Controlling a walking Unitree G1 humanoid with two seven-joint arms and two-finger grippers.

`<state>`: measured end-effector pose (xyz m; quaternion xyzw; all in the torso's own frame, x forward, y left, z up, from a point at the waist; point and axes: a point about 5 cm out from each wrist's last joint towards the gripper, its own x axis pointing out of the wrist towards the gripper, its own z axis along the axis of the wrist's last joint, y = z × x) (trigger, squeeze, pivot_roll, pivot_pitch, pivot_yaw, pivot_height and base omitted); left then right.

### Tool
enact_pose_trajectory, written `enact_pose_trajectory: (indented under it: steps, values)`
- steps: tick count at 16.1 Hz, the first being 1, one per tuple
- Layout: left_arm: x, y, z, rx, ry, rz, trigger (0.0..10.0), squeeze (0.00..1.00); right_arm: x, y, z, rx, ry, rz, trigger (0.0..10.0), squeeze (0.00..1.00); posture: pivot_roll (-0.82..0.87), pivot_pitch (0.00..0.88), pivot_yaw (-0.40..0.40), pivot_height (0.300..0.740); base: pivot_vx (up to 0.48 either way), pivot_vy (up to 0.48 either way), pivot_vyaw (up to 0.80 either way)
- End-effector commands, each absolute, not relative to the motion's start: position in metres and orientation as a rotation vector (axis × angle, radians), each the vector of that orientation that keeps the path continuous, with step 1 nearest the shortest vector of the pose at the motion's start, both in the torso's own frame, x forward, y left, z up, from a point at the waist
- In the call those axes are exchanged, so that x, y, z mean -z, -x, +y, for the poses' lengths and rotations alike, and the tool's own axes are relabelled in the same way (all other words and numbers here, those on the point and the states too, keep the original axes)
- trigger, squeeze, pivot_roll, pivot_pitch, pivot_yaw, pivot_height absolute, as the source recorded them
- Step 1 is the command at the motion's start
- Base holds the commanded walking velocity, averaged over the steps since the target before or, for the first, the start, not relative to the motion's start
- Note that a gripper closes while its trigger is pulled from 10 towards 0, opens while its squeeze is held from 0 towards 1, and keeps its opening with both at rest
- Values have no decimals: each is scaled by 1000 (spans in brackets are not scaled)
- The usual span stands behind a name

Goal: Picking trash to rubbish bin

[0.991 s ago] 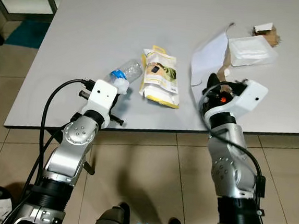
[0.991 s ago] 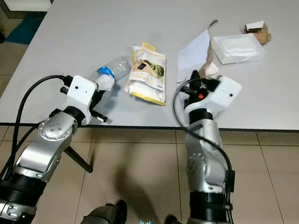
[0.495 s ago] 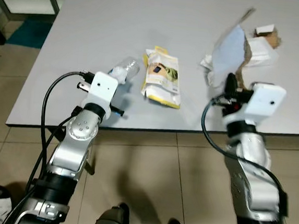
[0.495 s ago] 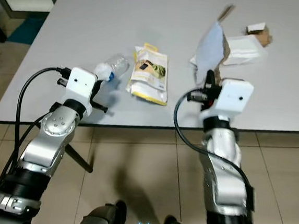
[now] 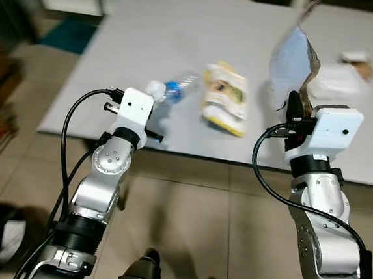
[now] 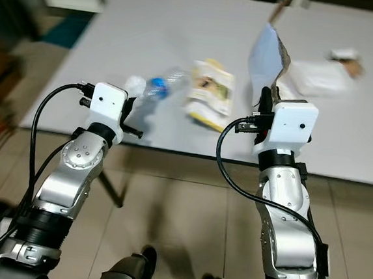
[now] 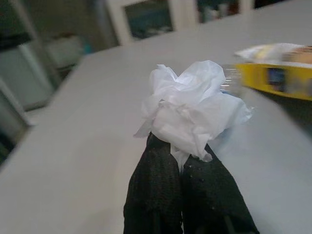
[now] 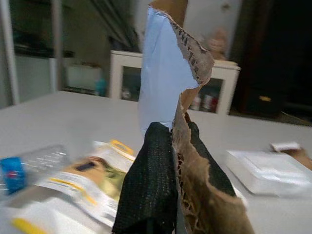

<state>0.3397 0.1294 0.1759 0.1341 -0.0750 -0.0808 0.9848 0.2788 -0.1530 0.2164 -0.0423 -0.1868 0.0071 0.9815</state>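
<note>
Starting at your left, the left gripper (image 7: 180,165) has its two black fingers pressed together on a crumpled white tissue (image 7: 191,114), a soft wad of folds held just over the near left part of the grey table (image 5: 175,40). From the head views the tissue (image 5: 155,88) sits right at the tip of that arm, and just beyond it a clear plastic bottle (image 5: 180,87) with a blue label lies on its side on the tabletop; you cannot tell whether anything is inside it. Next along, a flat yellow and white pouch (image 5: 225,104) with a printed label lies near the table's front edge, well apart from either gripper. To your right, the right gripper (image 8: 168,146) pinches a torn sheet of packaging (image 8: 168,73) between its fingers and holds it upright above the table: one face is smooth pale blue, the other is rough brown card, and the edge is ragged. In the left eye view that sheet (image 5: 290,60) rises tall in front of the right wrist. Farther right on the table rests a shallow white tray (image 8: 268,170), looking like foam, with a small brown and white scrap (image 8: 287,146) beyond it; both are blurred in the head views.
</note>
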Motion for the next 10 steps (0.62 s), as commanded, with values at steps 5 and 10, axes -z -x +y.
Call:
enact_pose_trajectory:
  steps: [5, 10]
  values:
    - [-185, -350, 127, 106, -295, -203, 10000, 0, -226, -268, -147, -5, 122, -413, 10000, 0, 162, 151, -13, 740, 0, 0, 800]
    - [-184, -353, 123, 116, -276, -204, 10000, 0, -228, -267, -152, 37, 102, -410, 10000, 0, 156, 150, -5, 740, 0, 0, 800]
